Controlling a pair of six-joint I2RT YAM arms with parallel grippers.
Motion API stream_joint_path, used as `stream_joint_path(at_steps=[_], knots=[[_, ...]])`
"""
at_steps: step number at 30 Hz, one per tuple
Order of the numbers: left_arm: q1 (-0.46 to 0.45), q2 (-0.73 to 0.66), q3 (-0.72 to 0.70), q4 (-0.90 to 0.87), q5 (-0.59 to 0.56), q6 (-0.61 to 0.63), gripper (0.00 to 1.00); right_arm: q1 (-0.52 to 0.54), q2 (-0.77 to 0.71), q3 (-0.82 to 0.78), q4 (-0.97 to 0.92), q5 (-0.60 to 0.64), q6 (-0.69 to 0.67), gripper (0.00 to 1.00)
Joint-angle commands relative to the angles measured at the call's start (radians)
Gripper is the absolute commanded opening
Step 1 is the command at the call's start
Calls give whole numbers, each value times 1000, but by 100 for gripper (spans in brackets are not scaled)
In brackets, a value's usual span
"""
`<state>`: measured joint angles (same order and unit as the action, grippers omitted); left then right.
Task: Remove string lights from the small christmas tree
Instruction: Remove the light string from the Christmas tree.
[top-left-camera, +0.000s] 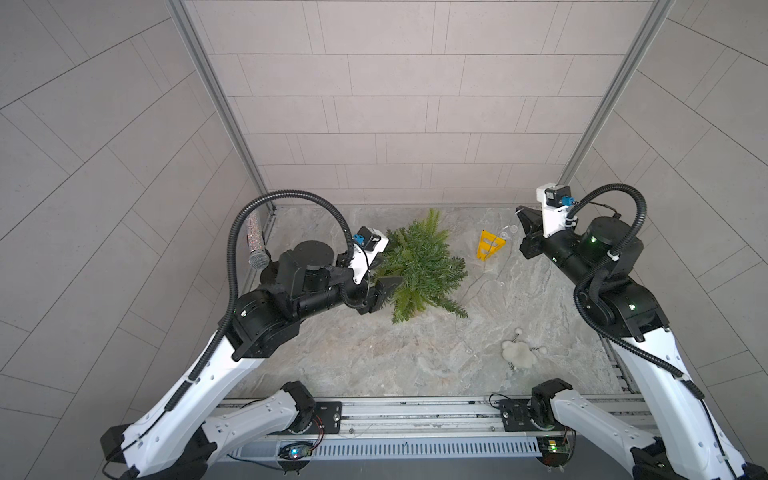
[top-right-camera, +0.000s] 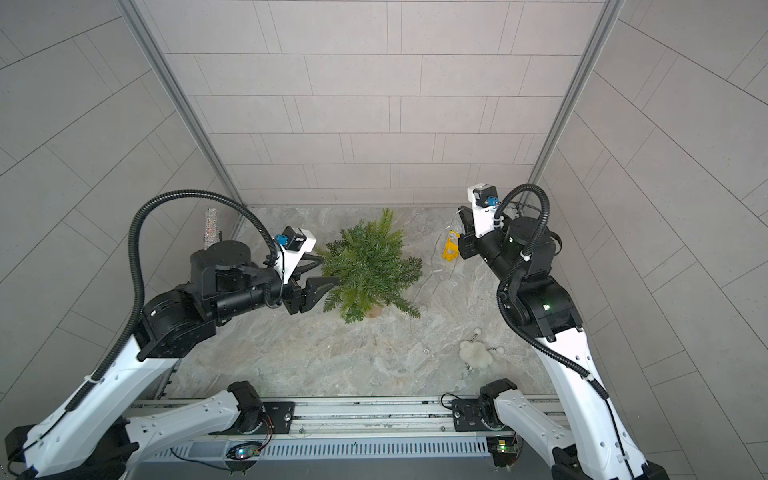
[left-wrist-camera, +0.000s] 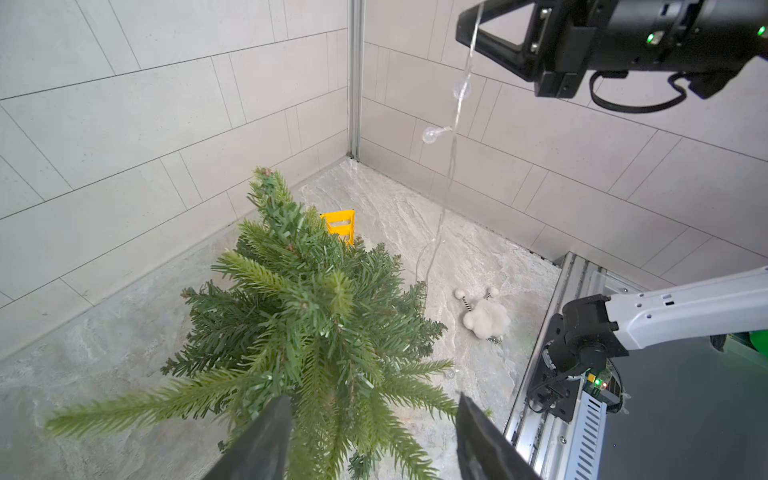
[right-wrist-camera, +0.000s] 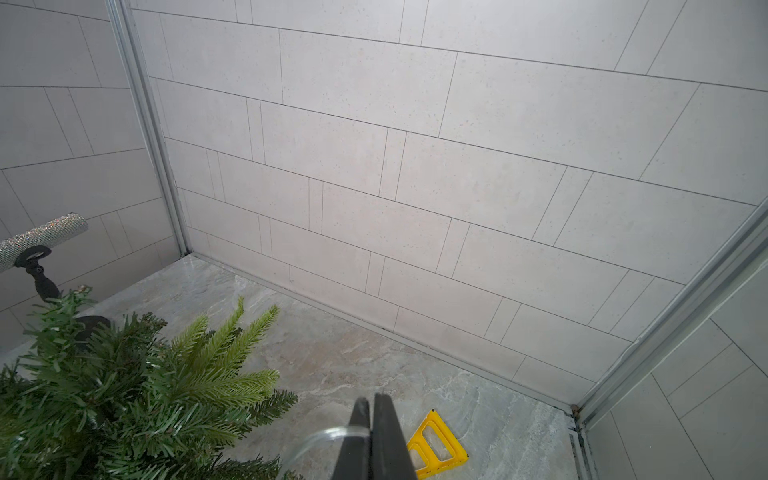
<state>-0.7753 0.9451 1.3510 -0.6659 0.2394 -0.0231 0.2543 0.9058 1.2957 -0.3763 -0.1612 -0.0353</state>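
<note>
Right claw (right-wrist-camera: 371, 405) pinching string lights (left-wrist-camera: 431, 135), left claw (left-wrist-camera: 374, 401) spread astride small christmas tree (top-left-camera: 419, 262)

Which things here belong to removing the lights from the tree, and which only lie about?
Job: string lights, small christmas tree, right gripper (shut on the lights), left gripper (open at the tree).
Lying about: yellow triangle, pom-pom keychain, glittery microphone.
</note>
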Motion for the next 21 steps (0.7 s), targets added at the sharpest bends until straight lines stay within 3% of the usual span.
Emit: stream_joint_path(at_steps=[1, 14, 21], knots=[[11, -7, -32, 37, 21, -21, 66, -3, -48, -21, -38, -12, 57, 0], [17, -45, -122, 82, 74, -43, 67, -2, -223, -89, -104, -185, 137, 0], [16, -66, -161, 138, 305, -12, 66, -1, -234, -56, -119, -271, 186, 0]])
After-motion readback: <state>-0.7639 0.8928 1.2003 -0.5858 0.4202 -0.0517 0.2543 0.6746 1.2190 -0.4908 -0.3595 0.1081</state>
